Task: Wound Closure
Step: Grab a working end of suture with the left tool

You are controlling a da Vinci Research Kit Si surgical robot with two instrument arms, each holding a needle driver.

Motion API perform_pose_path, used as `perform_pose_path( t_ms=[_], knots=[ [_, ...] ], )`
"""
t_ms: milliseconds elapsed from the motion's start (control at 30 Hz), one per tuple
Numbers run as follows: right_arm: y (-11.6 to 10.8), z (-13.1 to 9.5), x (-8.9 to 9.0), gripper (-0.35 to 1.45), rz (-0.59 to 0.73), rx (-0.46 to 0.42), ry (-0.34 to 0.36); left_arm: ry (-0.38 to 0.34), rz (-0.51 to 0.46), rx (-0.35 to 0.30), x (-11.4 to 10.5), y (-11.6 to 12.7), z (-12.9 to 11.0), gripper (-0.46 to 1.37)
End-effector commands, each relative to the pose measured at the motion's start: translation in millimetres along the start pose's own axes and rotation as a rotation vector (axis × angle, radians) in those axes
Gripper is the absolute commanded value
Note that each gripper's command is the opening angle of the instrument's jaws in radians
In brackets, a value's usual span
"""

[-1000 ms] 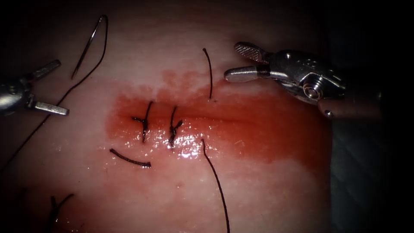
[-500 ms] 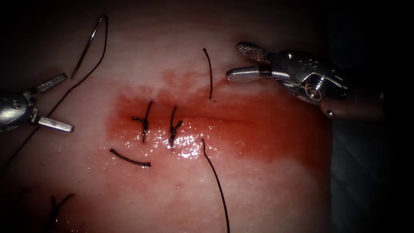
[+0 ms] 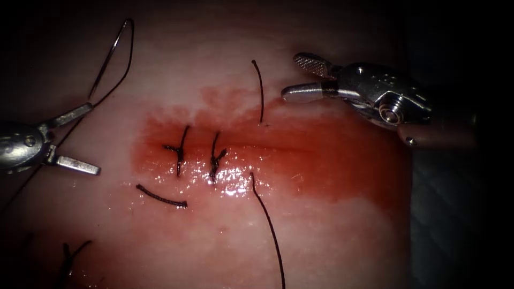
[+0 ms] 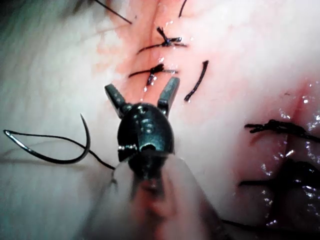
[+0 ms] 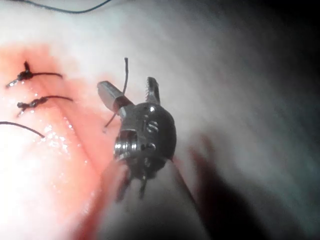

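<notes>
The curved needle (image 3: 110, 56) lies flat on the tissue (image 3: 321, 230), left of the cut (image 3: 278, 147) and not in the tissue; neither tool holds it. Its thread (image 3: 115, 85) trails down past my left tool (image 3: 94, 139). That tool's jaws are open and empty, the upper one just under the needle's lower end. My right tool (image 3: 290, 76) hovers open and empty above the cut's right half. A loose stitch thread (image 3: 261, 91) enters beside it and comes out below (image 3: 267, 225). The wrist views show the needle (image 4: 55, 157), left tool (image 4: 142, 92) and right tool (image 5: 127, 87).
Two tied stitches (image 3: 179, 151) (image 3: 216, 156) cross the cut's left part, with red fluid (image 3: 332, 171) around them. A cut piece of thread (image 3: 160, 198) lies below them. More cut ends (image 3: 69, 254) sit at the lower left.
My left tool has moved down and right towards the cut, its jaws still open. Its upper jaw now sits by the needle's lower end. The right tool barely shifted.
</notes>
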Motion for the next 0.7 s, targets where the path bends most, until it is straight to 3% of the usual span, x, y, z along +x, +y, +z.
perform_pose_path(
  t_ms=[33,700],
  knots=[
    [0.0,0.0,0.0,1.22,0.0,0.006,0.0,0.001,0.011,-0.002,0.1,0.0,-0.1,0.69],
    [0.1,0.1,-0.4,1.19,-0.009,0.007,0.001,0.016,0.061,0.004,1.3,1.4,0.8,0.63]
  ],
)
